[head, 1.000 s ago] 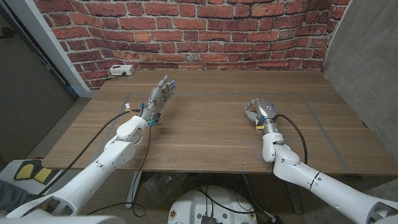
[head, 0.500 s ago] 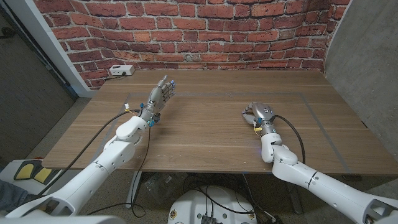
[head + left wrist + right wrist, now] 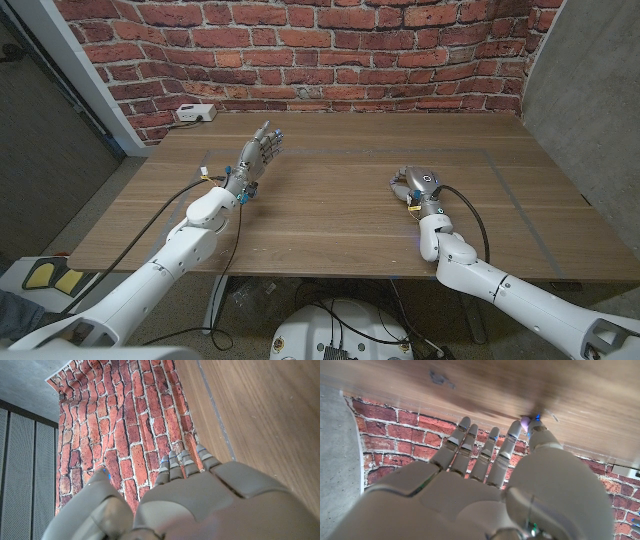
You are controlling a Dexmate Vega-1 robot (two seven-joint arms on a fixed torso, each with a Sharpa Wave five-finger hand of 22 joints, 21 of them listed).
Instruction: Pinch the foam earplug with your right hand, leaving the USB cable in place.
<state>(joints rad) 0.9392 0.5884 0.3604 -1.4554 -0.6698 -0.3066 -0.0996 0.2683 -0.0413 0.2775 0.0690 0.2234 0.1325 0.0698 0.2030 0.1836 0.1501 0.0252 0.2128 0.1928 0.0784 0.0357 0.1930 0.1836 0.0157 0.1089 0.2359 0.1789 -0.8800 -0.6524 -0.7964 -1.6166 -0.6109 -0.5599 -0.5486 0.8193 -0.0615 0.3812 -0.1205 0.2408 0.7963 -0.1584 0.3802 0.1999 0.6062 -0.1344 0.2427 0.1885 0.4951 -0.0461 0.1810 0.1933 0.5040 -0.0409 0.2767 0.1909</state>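
Lowered slightly, right hand (image 3: 520, 485) pinches the pink foam earplug (image 3: 525, 422).

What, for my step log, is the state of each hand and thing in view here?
Left hand: raised above the wooden table, fingers apart, holding nothing.
Right hand: low over the table, fingers curled, thumb and a finger pinching the earplug.
Small pink foam earplug: pinched between the right hand's fingertips, close to the tabletop; whether lifted, cannot tell.

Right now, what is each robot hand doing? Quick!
Left hand: open, fingers apart, holding nothing.
Right hand: pinching a small pale purple earplug between thumb and a fingertip.
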